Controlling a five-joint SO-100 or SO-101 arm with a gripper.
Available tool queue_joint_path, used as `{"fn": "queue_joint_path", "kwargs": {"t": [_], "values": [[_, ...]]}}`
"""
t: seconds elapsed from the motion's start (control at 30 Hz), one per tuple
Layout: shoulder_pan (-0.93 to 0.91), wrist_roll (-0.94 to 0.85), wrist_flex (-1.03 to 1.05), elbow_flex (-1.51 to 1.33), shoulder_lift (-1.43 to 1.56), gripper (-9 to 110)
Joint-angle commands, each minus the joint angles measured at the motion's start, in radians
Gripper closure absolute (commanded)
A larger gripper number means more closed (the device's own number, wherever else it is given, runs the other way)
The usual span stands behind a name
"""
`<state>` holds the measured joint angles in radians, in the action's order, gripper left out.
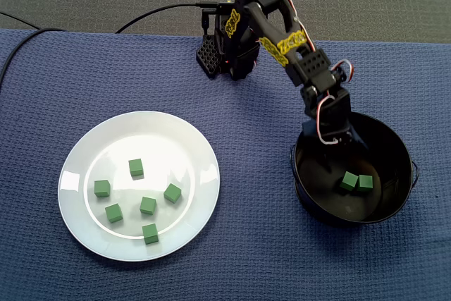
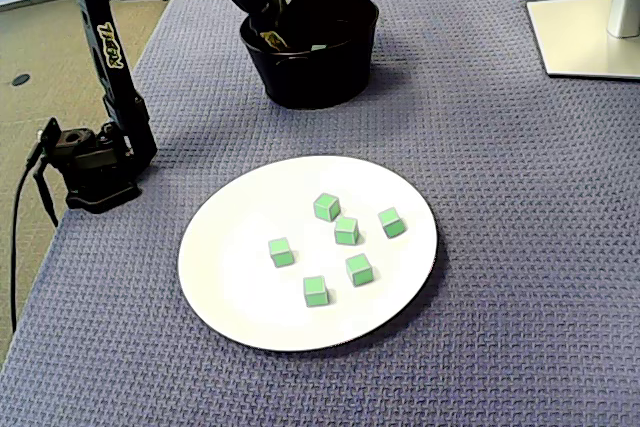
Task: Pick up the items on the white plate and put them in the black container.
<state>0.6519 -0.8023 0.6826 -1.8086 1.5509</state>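
Arm (image 2: 108,57) at left in a fixed view rises from its base, bends over, wrist dipping down | we find claw (image 2: 277,32) inside black container (image 2: 330,87), jaws hidden, open or closed we cannot tell | two green cubes (image 1: 349,181) on container floor near claw | six green cubes (image 2: 346,230) on white plate (image 2: 230,267), well apart from claw

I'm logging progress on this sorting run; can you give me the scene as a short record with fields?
white plate: on the blue cloth
cubes on plate: six, green, spread apart
black container: also on the cloth
cubes in container: two, green, side by side
gripper: inside the container; jaws not clearly visible
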Motion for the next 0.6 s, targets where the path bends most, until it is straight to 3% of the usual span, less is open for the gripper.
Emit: {"fn": "queue_joint_path", "kwargs": {"t": [0.0, 0.13, 0.37, 0.47, 0.57], "values": [[-0.060, -0.098, 0.232, 0.196, 0.229, 69], [-0.170, -0.282, 0.499, 0.482, 0.365, 71], [-0.554, -0.876, 0.813, 0.673, 0.459, 72], [-0.776, -1.100, 0.825, 0.581, 0.456, 73], [-0.939, -1.200, 0.689, 0.436, 0.417, 70]]}}
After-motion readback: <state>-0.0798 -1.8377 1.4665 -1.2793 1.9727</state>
